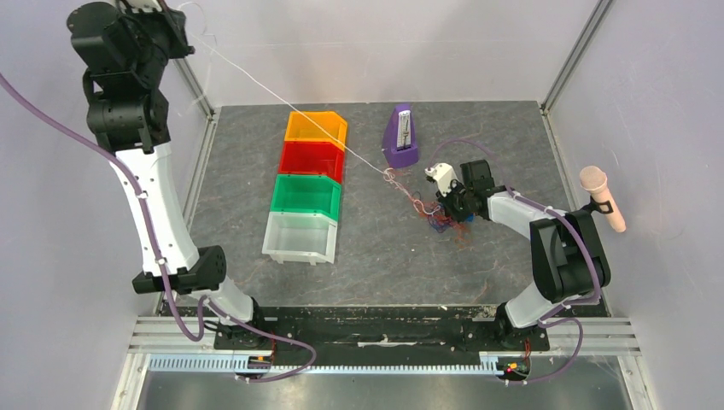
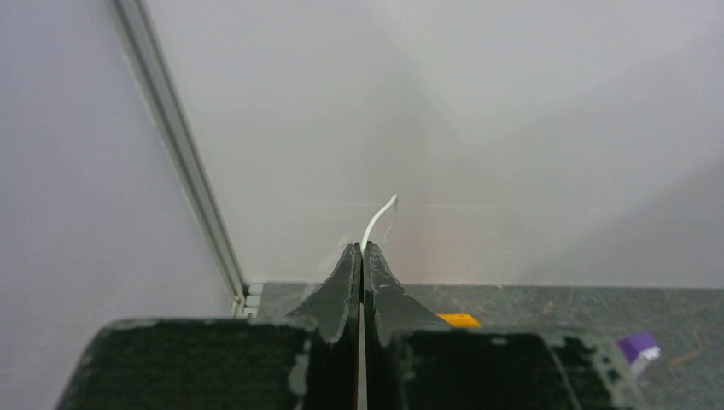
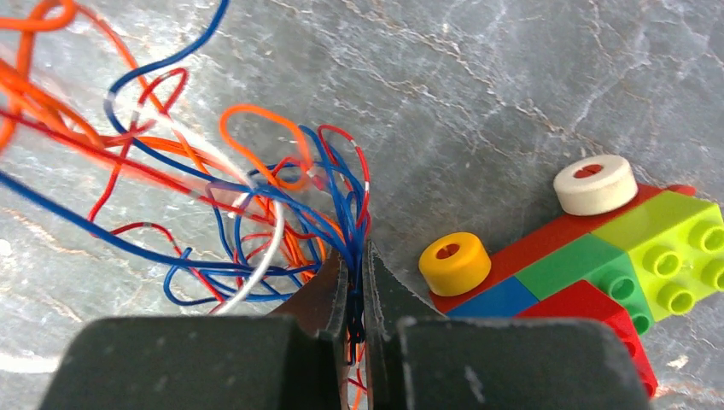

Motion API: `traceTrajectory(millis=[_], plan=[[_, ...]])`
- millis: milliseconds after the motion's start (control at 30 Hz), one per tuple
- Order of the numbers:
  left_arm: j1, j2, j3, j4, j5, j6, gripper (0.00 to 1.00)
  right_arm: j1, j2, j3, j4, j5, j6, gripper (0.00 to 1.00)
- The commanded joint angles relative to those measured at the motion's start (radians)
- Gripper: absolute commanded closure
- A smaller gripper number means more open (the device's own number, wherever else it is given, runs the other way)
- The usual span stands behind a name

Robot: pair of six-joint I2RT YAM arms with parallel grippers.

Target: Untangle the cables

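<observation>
A: Left claw (image 2: 361,249)?
B: Closed on a white wire (image 2: 380,213), raised high at the far-left corner. The wire is stretched taut down to the cables (image 1: 417,205).
A: Right claw (image 3: 357,256)?
B: Closed on blue and red cables of the knot, which is laid on the desk (image 3: 512,102) just beside toy bricks (image 3: 598,265).

Grey table (image 1: 376,248): four bins (image 1: 306,190), purple metronome (image 1: 401,137), cables (image 1: 420,207), toy bricks (image 3: 589,256).

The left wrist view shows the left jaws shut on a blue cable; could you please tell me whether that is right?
Not quite. The left jaws are shut on a cable, but it is white, not blue: the left wrist view shows the white cable curling out above the closed tips.
</observation>
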Motion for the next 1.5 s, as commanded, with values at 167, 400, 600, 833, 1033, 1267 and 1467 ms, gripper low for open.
traceTrajectory(millis=[167, 400, 600, 833, 1033, 1267, 1467], plan=[[0.147, 0.033, 0.087, 0.11, -0.066, -0.075, 0.98, -0.045, 0.022, -0.036, 0.055, 0.143, -0.001, 1.0], [0.169, 0.008, 0.032, 0.164, 0.005, -0.121, 0.98, -0.049, 0.007, -0.033, 0.049, 0.139, -0.003, 1.0], [0.191, 0.045, 0.096, 0.16, 0.08, -0.155, 0.98, -0.049, 0.012, -0.015, 0.007, 0.075, -0.016, 1.0], [0.183, -0.025, -0.074, 0.326, 0.251, -0.255, 0.98, -0.039, -0.035, 0.088, -0.077, -0.169, 0.056, 0.8], [0.183, -0.005, -0.097, 0.471, 0.288, -0.317, 0.98, -0.032, -0.047, 0.148, -0.127, -0.198, 0.073, 0.69], [0.182, 0.005, -0.116, 0.601, 0.416, -0.489, 0.98, -0.032, -0.056, 0.153, -0.169, -0.231, 0.077, 0.26], [0.18, -0.121, -0.294, 0.681, 0.637, -0.62, 0.98, -0.032, -0.094, 0.165, -0.188, -0.238, 0.083, 0.08]])
